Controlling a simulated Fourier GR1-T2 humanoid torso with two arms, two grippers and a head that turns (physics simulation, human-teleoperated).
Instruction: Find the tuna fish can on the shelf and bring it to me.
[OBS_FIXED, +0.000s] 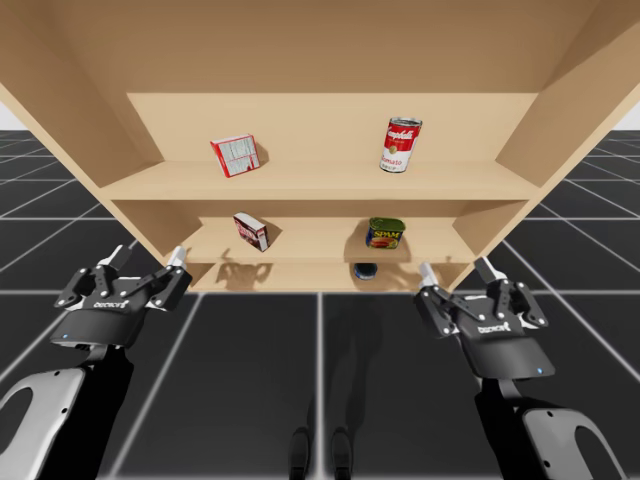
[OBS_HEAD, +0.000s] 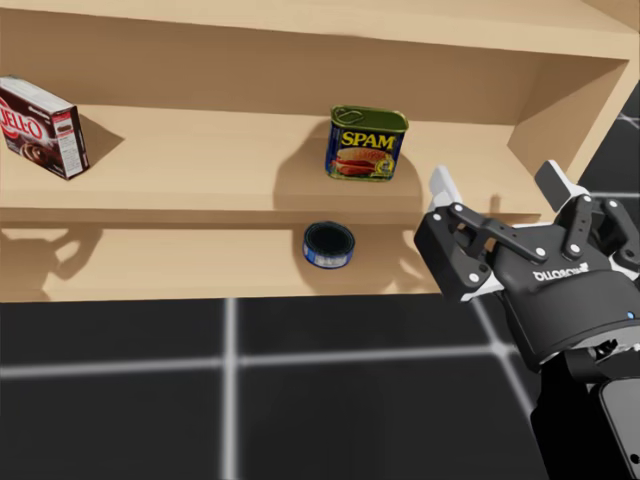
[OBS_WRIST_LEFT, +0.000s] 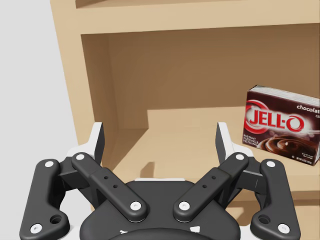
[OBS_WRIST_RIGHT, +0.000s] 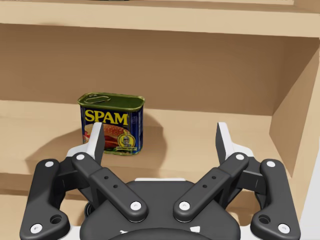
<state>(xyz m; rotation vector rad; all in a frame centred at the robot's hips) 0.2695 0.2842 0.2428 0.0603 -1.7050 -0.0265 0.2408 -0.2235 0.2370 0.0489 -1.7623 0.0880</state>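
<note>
A pale wooden shelf unit (OBS_FIXED: 320, 185) with slanted side walls stands at the far side of a black floor (OBS_FIXED: 250, 370) crossed by pale grid lines.

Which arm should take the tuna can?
Right. My right gripper hangs open near the flat blue round can on the lowest shelf; my left gripper sits far across, by the brown box.

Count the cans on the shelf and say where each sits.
3. Red-and-white tall can: top shelf, right. Blue rectangular can: middle shelf, below it. Small blue round can: lowest shelf, under that. More may be hidden.
</note>
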